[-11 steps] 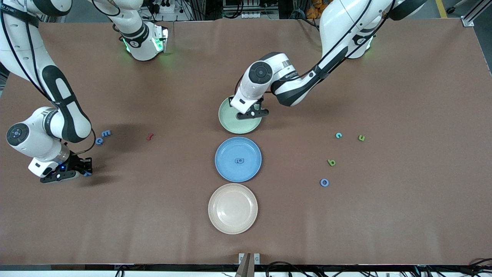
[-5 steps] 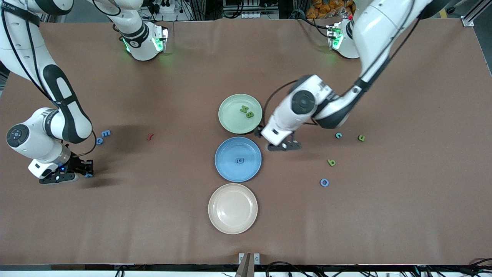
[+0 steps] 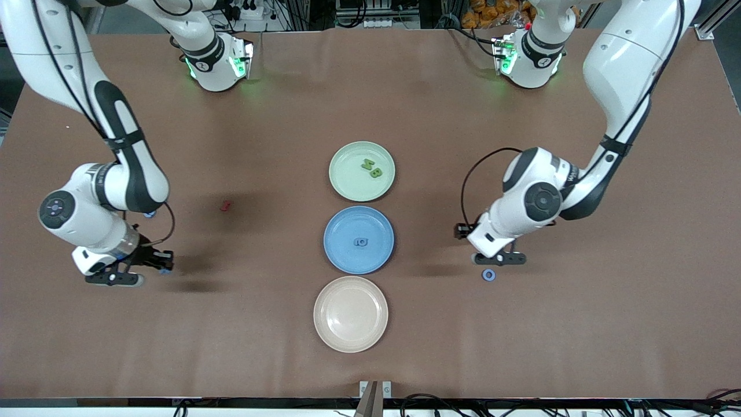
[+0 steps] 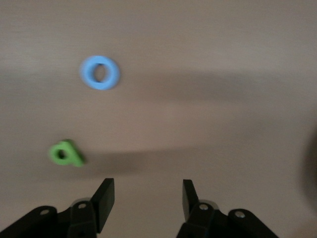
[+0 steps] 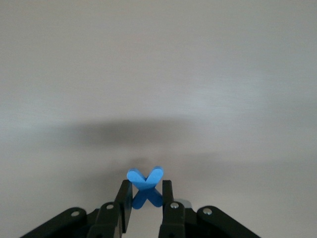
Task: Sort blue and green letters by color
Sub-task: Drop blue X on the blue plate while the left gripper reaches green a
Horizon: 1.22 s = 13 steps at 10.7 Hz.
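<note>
My right gripper (image 3: 162,264) is shut on a blue X (image 5: 145,184) and holds it just above the bare table at the right arm's end. My left gripper (image 3: 499,258) is open and empty, low over the table beside a blue O (image 3: 488,275). In the left wrist view the blue O (image 4: 100,73) and a green letter (image 4: 65,152) lie ahead of the open fingers (image 4: 105,201). The green plate (image 3: 343,174) holds two green letters (image 3: 371,167). The blue plate (image 3: 341,246) holds one blue letter (image 3: 362,241). Another blue letter (image 3: 150,215) peeks out beside the right arm.
An empty beige plate (image 3: 351,314) lies nearest the front camera, in line with the other two plates. A dark red letter (image 3: 226,205) lies between the right arm and the plates. The left arm hides the table toward its end.
My left gripper left the green plate, where two green letters now lie, and swung toward the left arm's end to the blue O. My right gripper shifted a little toward the plates with the blue X.
</note>
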Each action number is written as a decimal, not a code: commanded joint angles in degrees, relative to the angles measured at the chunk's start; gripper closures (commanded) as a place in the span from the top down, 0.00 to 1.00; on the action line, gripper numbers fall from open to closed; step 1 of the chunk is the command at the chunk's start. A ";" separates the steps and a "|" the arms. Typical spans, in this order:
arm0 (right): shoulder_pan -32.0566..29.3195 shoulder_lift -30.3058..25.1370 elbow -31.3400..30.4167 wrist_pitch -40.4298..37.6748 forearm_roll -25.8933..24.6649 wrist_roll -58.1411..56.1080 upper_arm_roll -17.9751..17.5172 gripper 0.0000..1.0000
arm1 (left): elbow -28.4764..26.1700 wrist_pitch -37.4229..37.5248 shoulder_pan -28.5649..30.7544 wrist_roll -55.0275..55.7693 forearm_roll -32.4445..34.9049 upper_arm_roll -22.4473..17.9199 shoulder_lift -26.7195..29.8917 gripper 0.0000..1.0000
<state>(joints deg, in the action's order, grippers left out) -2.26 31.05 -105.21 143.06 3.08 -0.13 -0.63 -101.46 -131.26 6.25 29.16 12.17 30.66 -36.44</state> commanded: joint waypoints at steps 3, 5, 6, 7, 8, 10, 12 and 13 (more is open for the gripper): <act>16.90 -0.74 5.17 -1.90 7.29 15.48 2.56 0.00 | -2.78 0.39 7.99 1.60 1.10 -1.21 0.85 0.51; 23.06 1.19 8.69 -1.90 7.29 21.20 3.00 0.00 | -3.83 0.39 8.52 2.22 1.01 -1.74 0.84 0.49; 26.14 2.77 10.88 -1.90 7.29 23.66 3.61 0.00 | -3.83 0.39 8.52 2.39 1.10 -2.61 0.84 0.48; 28.69 4.70 12.99 -1.90 7.20 26.12 3.79 0.00 | -3.83 0.39 8.43 3.79 1.01 -2.71 0.84 0.44; 30.98 6.63 15.18 -1.82 7.11 28.15 3.88 0.01 | -3.83 0.39 7.82 7.19 1.01 -2.71 0.84 0.41; 35.81 9.28 17.66 -1.64 6.76 32.10 3.88 0.01 | -3.75 0.39 5.90 11.35 2.41 -2.88 0.84 0.42; 39.60 10.43 18.19 -1.64 6.50 36.06 3.88 0.01 | -3.48 0.39 5.18 17.04 7.23 -2.89 0.23 0.42; 40.92 10.87 18.28 -1.55 6.50 37.39 3.97 0.02 | -3.31 0.31 4.66 17.94 8.65 -2.89 -0.29 0.42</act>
<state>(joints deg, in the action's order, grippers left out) 35.62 39.99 -89.30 142.11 9.02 33.93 2.33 -104.89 -131.24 12.09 43.06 16.74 28.25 -36.44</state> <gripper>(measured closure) 0.714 0.581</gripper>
